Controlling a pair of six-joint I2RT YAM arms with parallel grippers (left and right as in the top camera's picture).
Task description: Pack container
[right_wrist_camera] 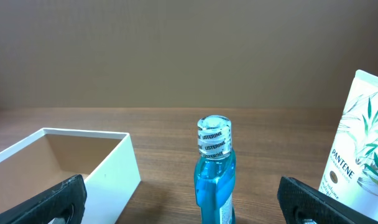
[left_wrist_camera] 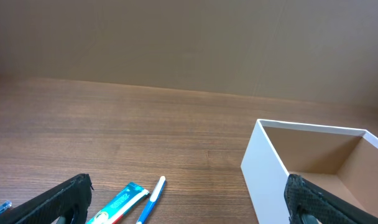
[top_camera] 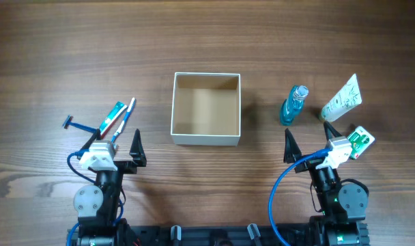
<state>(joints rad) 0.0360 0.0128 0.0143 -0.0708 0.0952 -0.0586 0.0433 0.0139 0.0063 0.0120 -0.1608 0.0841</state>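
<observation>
**Desk:** Where does the packing stand?

**Photographer:** By the look of it, not begun. The container (top_camera: 206, 139) sits open-topped at the middle of the table (top_camera: 50, 48), its tan floor bare. Nothing is inside.

**Desk:** And the goods?

**Photographer:** All outside it. To the left lie a toothpaste tube (top_camera: 112, 117) and a toothbrush (top_camera: 126, 116) side by side, with a blue razor (top_camera: 74, 124) further out. To the right, a mouthwash bottle (top_camera: 294, 104) stands upright beside a Pantene tube (top_camera: 342, 100). A small green-and-white packet (top_camera: 362, 139) lies near the right arm. I cannot tell what it is.

**Desk:** The arms?

**Photographer:** Both are parked at the near edge. The left gripper (top_camera: 117, 146) has its jaws spread wide and holds nothing. The right gripper (top_camera: 312, 147) is likewise gaping and empty-handed, facing the mouthwash.

**Desk:** So what is left?

**Photographer:** Everything, I judge: each of the six items needs lifting in.
</observation>
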